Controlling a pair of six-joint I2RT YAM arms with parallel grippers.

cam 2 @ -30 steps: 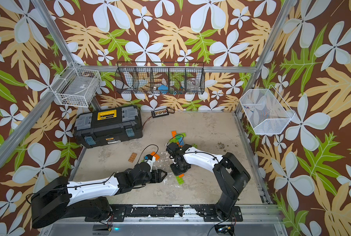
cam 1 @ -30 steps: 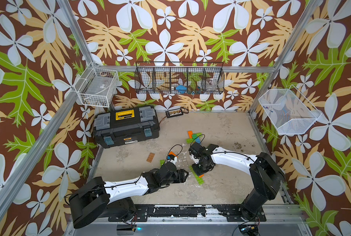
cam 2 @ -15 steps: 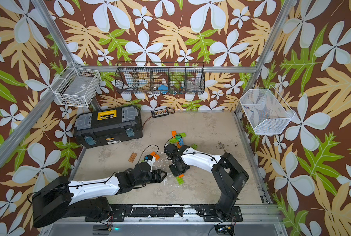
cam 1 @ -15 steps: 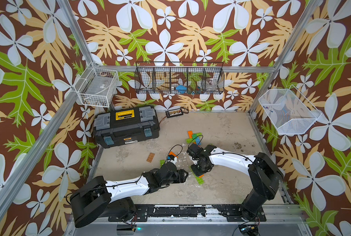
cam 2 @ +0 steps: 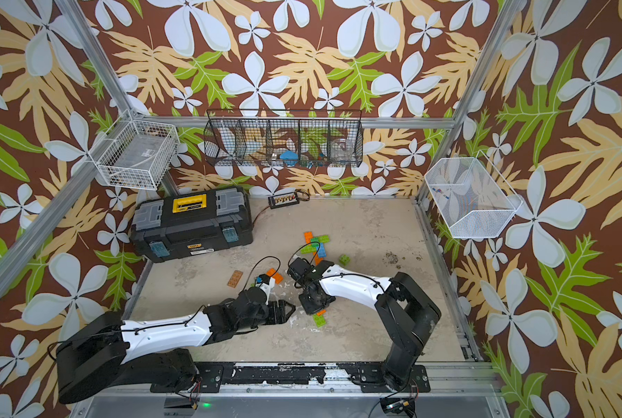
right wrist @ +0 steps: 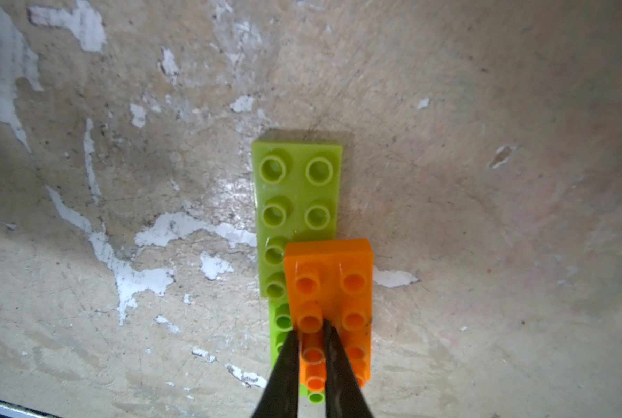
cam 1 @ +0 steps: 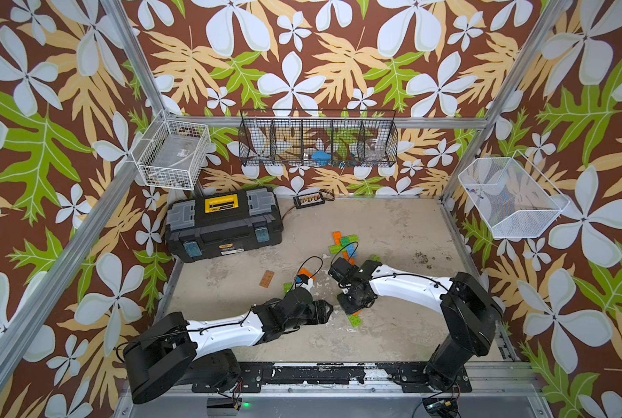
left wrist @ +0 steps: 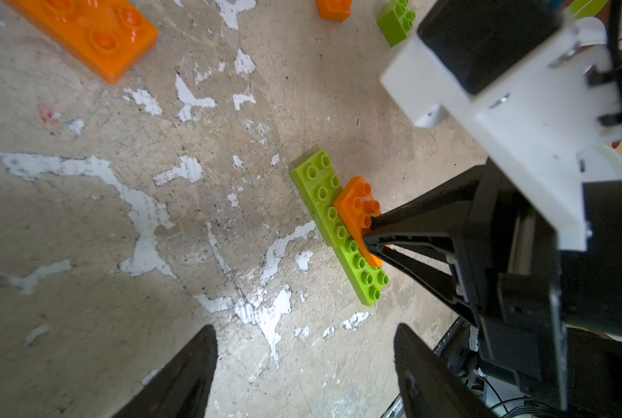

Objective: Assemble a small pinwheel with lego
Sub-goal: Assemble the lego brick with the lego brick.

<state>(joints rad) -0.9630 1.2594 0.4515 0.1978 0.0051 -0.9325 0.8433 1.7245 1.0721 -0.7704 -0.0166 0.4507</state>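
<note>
Right pincer point(right wrist: 310, 329) seemingly pinches the orange brick point(right wrist: 329, 275) atop lime bricks point(right wrist: 295, 188); left pincer point(left wrist: 304, 327) gapes empty.

Brown floral wallpaper point(cam 1: 302, 54) with green leaves covers the walls. The worn beige floor point(cam 1: 392, 224) shows white flaked patches. A black toolbox point(cam 1: 226, 228) stands on it.

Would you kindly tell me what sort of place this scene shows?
Most likely a robotics lab work cell: a silver aluminium frame encloses a worn beige tabletop, two white-and-black robot arms are mounted at its front edge, and a black plastic toolbox sits at the back.
</note>
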